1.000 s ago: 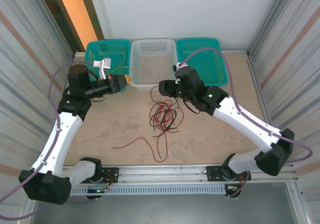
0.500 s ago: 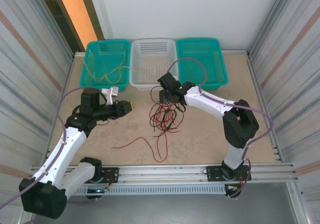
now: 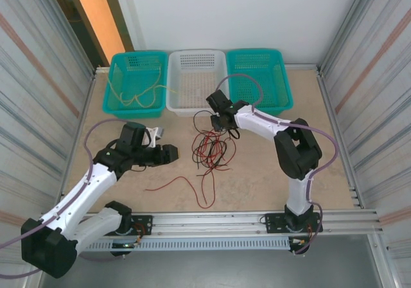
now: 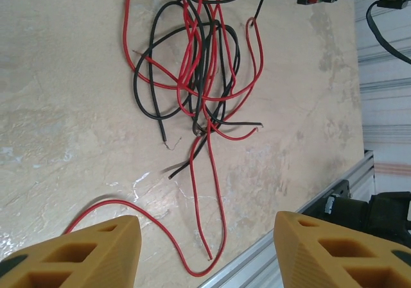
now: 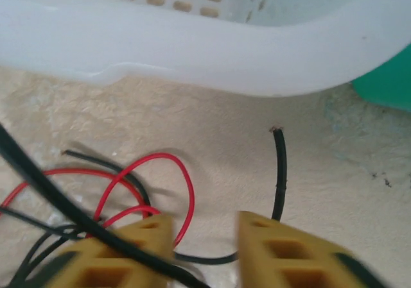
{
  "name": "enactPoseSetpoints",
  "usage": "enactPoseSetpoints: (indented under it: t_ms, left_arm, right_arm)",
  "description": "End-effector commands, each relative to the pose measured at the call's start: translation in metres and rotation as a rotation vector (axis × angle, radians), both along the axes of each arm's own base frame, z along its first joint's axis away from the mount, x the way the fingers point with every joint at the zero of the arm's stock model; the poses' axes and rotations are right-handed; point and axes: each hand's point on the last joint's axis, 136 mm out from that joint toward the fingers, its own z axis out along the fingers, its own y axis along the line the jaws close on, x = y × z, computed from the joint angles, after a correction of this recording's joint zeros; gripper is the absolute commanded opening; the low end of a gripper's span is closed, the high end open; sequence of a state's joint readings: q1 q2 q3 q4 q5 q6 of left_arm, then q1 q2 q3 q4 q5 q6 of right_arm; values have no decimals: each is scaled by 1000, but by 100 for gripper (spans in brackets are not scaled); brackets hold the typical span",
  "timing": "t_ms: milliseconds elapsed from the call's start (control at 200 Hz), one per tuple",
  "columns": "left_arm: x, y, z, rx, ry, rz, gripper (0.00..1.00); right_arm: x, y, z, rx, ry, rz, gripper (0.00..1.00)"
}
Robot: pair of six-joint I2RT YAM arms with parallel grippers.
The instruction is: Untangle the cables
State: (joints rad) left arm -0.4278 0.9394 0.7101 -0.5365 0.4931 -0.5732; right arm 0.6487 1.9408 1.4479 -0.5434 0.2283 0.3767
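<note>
Where the beige table (image 3: 257, 179) lies bare near its middle, the thin red and black cables (image 3: 209, 148) rest in a loose tangle, looped over one another flat on the surface. A single long red strand (image 3: 183, 179) trails out of the knot toward 7 o'clock and curls across the table. At 11 o'clock from the tangle, well apart from it, a thin yellow wire (image 3: 131, 99) lies coiled inside the left teal plastic basket (image 3: 136, 55).

At the tangle's 12 o'clock edge the right gripper (image 3: 221, 126) is down low. In its wrist view the orange fingers (image 5: 263, 243) stand with a narrow gap, and black wire crosses them in a blur, so whether anything is pinched cannot be told. At 9 o'clock from the tangle, apart from it, the left gripper (image 3: 168, 153) points toward the knot with its jaws spread and nothing between them.

Beyond the right gripper at 12 o'clock stands a white perforated plastic basket (image 3: 192, 110), with a second teal basket (image 3: 257, 52) at 1 o'clock.
</note>
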Motion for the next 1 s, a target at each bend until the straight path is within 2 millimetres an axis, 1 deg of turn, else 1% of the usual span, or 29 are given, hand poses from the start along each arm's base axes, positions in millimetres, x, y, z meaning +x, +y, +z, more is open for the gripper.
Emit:
enactPoseSetpoints:
  t_ms: [0,40,175,331,416,511,581,656,762,842,932,997]
  left_arm:
    - [1,3,-3,36,-13,-2,59]
    - [4,2,-2,36,-17,-1,59]
    - [20,-3,8,18,-57,15,60]
    - [46,-16,35,-37,-153,23,61]
    - [59,-21,48,-42,-194,19,63]
    - [72,-24,58,-24,-222,18,70]
    - [80,-25,68,-19,-251,24,71]
    - [89,-22,76,-3,-285,45,71]
    - [93,-20,80,-1,-299,63,70]
    - [90,-20,77,-10,-287,57,70]
    - [83,-23,67,-23,-252,37,68]
    - [77,-22,57,-24,-223,32,68]
  right_arm:
    - [10,8,20,20,-34,31,0]
    - [6,12,28,30,-49,46,0]
    - [-20,28,79,47,-158,104,0]
    - [-54,45,144,73,-289,164,0]
    - [-70,54,182,127,-357,195,0]
    - [-88,61,223,217,-421,231,0]
    - [-99,66,246,274,-455,261,0]
    - [-110,66,272,346,-490,284,0]
    - [-117,54,306,420,-550,274,0]
    - [-113,36,327,455,-593,226,0]
    - [-99,7,343,460,-637,134,0]
    - [-82,-20,350,452,-649,45,0]
